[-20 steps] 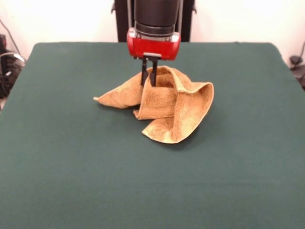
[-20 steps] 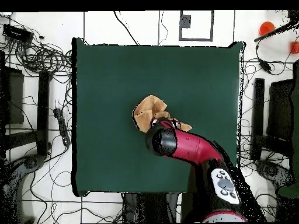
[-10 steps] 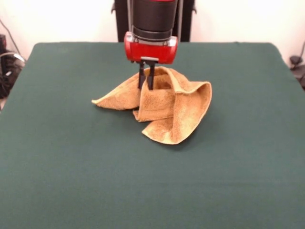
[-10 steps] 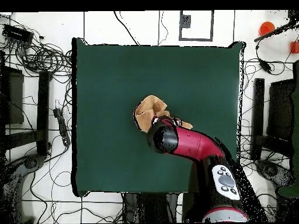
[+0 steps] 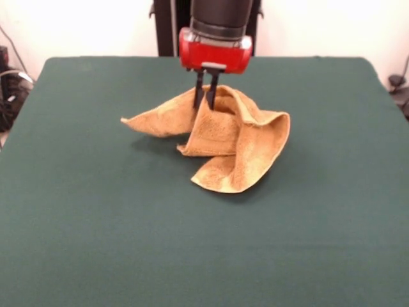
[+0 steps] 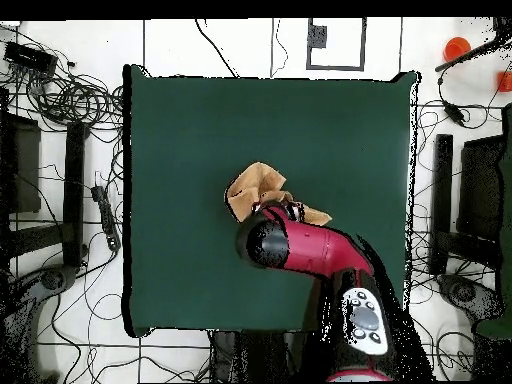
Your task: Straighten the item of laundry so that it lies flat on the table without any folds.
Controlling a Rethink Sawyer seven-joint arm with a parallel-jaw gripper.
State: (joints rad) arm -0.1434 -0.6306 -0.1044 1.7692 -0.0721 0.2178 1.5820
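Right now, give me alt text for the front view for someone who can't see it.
A red and black robot gripper pinches the top fold of a crumpled golden-tan towel, lifting it into a peak on a dark green table. One corner of the towel sticks out to the picture's left; the rest lies bunched in folds.

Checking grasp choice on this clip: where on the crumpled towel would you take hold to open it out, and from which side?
I'd judge the loose pointed corner of the towel, at picture left in the front view, the best hold. It sticks out as a single layer, clear of the bunched folds, so coming from above and pulling outward should unfold it. The gripper is shut on the raised middle fold instead.
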